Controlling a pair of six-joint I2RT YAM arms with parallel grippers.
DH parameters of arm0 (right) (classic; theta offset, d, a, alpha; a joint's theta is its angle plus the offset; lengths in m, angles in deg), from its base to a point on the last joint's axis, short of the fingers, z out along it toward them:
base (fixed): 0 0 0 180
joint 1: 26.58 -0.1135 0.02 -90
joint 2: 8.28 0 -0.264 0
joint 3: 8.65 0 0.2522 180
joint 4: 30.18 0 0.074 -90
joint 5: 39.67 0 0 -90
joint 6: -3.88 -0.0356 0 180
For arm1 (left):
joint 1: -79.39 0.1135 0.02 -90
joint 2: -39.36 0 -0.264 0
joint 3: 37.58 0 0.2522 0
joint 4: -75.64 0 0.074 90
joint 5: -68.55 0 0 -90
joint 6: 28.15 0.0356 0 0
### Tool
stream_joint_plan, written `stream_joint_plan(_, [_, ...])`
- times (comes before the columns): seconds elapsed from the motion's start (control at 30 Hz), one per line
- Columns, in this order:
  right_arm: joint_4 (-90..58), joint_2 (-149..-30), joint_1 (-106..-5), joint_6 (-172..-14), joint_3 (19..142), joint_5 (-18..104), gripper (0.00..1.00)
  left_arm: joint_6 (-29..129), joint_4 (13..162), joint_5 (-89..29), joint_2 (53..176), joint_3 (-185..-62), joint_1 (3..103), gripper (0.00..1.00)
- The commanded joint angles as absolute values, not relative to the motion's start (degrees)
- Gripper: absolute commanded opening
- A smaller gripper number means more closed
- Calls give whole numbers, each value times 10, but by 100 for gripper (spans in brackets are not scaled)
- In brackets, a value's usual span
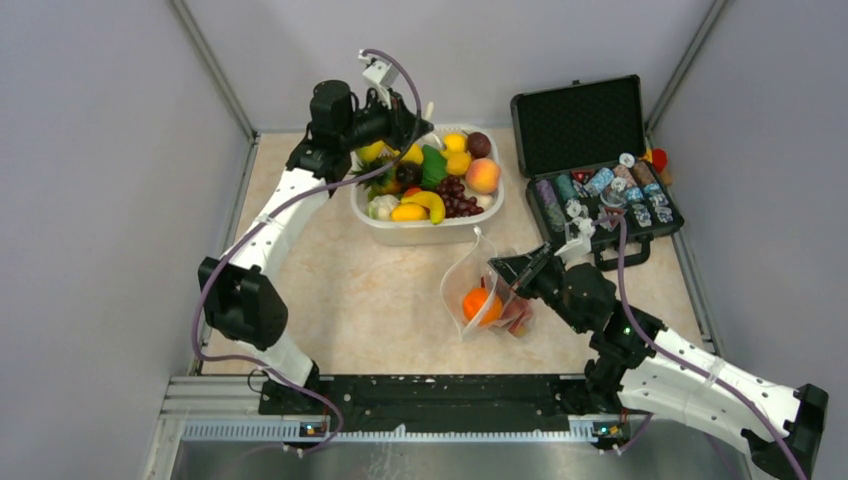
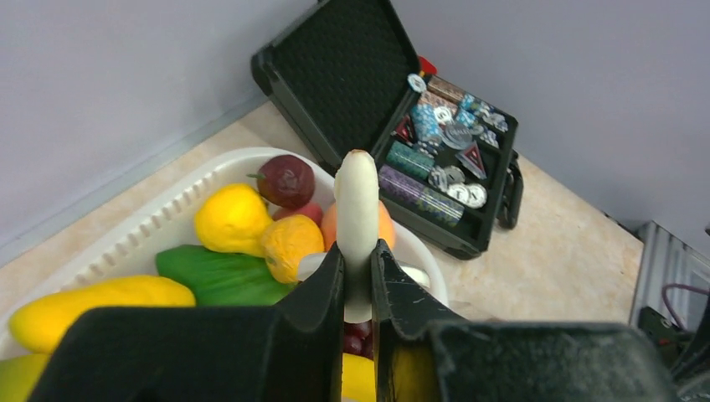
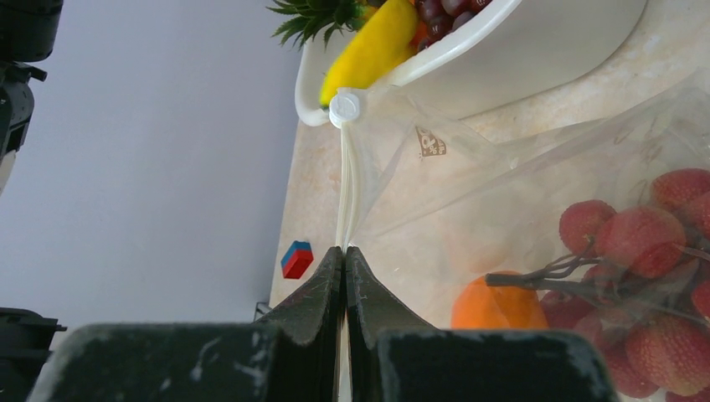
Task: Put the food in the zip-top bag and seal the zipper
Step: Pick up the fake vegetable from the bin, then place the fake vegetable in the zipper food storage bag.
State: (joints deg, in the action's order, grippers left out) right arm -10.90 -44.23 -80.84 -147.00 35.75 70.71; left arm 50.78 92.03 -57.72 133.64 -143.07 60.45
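Note:
The zip-top bag (image 1: 468,282) stands open on the table, holding an orange (image 1: 481,304) and a red bumpy fruit bunch (image 3: 638,241). My right gripper (image 3: 344,249) is shut on the bag's whitish zipper (image 3: 345,188) strip, below its round white slider (image 3: 344,107). In the top view this gripper (image 1: 502,266) sits at the bag's right edge. My left gripper (image 2: 358,251) hovers over the white tub (image 1: 400,236) of food and is shut on a slim white food piece (image 2: 357,197), lifted above the fruit. In the top view the left gripper (image 1: 424,120) is over the middle of the tub's back edge.
The tub holds a banana (image 1: 424,204), grapes (image 1: 458,198), a peach (image 1: 483,176), lemons and green pieces. An open black case of chips (image 1: 600,190) stands right of the tub. A small red-and-blue block (image 3: 296,259) lies by the wall. Grey walls enclose the table.

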Motion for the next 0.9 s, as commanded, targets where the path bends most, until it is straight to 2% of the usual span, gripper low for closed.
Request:
stream_joint_plan(0.0, [-122,-434,-811,-1476,357,722,0,506,952,-623,1359,-1437,594,14])
stream_joint_plan(0.53, [-134,-440,-811,-1477,352,738,0,392,783,-667,1178,-1208,582,16])
stream_joint_plan(0.87, [-147,-449,-811,-1470,377,763,0,385,773,-643,1002,-1031,489,21])
